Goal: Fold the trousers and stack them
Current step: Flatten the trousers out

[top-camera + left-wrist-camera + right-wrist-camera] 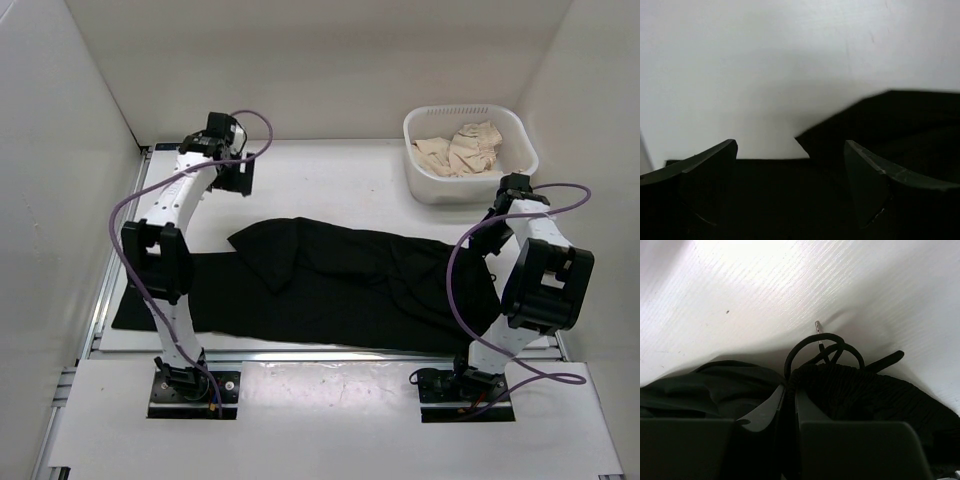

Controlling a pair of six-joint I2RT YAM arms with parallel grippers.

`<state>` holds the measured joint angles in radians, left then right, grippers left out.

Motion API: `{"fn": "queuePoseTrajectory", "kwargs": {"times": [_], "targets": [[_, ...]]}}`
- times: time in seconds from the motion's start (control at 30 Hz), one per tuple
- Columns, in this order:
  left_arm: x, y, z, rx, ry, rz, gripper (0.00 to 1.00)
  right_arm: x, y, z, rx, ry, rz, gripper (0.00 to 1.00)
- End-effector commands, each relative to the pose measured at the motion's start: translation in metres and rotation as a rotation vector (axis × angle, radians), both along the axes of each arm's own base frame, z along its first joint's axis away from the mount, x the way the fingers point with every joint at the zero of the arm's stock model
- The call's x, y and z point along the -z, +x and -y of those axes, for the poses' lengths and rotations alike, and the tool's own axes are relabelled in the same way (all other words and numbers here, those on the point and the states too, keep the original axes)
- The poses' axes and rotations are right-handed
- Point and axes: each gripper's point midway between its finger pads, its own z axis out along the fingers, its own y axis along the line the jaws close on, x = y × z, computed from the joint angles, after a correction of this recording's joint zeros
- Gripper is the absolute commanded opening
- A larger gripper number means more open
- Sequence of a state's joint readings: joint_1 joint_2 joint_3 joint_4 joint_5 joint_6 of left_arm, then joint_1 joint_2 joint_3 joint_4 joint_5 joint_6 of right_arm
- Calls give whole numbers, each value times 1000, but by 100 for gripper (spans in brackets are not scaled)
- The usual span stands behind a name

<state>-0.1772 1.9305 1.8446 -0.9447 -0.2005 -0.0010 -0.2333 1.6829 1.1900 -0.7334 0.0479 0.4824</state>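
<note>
The black trousers lie spread across the table, legs to the left and waist to the right, with a flap folded over near the middle. My left gripper hangs open above the table just behind them. In the left wrist view its fingers stand wide apart with nothing between them, above the dark fabric. My right gripper is at the waist end. In the right wrist view it is shut on a fold of the ribbed waistband, beside the looped drawstring.
A white basket holding beige cloths stands at the back right, just behind my right arm. White walls close in the table on the left, back and right. The trousers' leg end reaches the table's left edge.
</note>
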Motion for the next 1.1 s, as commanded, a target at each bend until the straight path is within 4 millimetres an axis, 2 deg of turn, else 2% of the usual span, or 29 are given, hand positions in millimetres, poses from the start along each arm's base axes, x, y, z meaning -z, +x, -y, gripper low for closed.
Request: {"fn": "queuePoseTrajectory", "kwargs": {"times": [0.0, 0.03, 0.1, 0.17, 0.2, 0.23, 0.27, 0.33, 0.4, 0.47, 0.5, 0.57, 0.6, 0.67, 0.7, 0.73, 0.8, 0.87, 0.97, 1.07], "targets": [[71, -34, -1, 17, -58, -267, 100, -17, 7, -2, -36, 0, 46, 0], [93, -35, -1, 15, -87, -332, 100, -20, 7, -2, -36, -2, 56, 0], [100, -24, -1, 13, -170, -347, 100, -17, 2, -3, -36, 3, 37, 0], [112, -24, 7, 29, -260, -383, 100, -21, 0, -5, -39, 8, 51, 0], [112, -24, 9, 35, -273, -384, 100, -18, -3, -6, -39, 11, 40, 0], [121, -26, 9, 31, -272, -407, 100, -22, -3, -6, -39, 8, 52, 0], [131, -36, 8, 25, -270, -452, 100, -18, -6, -7, -39, 11, 40, 0], [144, -51, 13, 25, -296, -524, 100, -24, -6, -7, -39, 6, 58, 0], [148, -78, 23, 26, -357, -643, 100, -26, -6, -5, -36, -5, 65, 0], [152, -93, 26, 17, -380, -720, 98, -26, -6, -3, -34, -13, 63, 0], [150, -96, 29, 19, -399, -735, 96, -29, -4, -1, -31, -24, 70, 0], [150, -94, 20, -6, -409, -730, 96, -29, -4, -1, -31, -24, 70, 0], [143, -87, 16, -8, -413, -698, 96, -31, -1, -1, -31, -26, 78, 0], [135, -64, 3, -20, -408, -601, 98, -31, -3, -1, -31, -24, 70, 0], [122, -39, -7, -21, -379, -495, 98, -31, -3, -1, -31, -24, 70, 0], [113, -33, -12, -27, -382, -465, 98, -31, -3, -1, -31, -24, 70, 0], [90, -8, -25, -29, -410, -339, 99, -28, -6, -2, -31, -22, 61, 0], [71, 2, -23, -10, -452, -284, 100, -28, -6, -2, -31, -22, 61, 0], [71, -11, -10, 11, -498, -328, 100, -28, -9, -2, -31, -21, 59, 0], [93, -49, -1, -8, -484, -485, 100, -28, -9, -2, -31, -21, 59, 0]]}}
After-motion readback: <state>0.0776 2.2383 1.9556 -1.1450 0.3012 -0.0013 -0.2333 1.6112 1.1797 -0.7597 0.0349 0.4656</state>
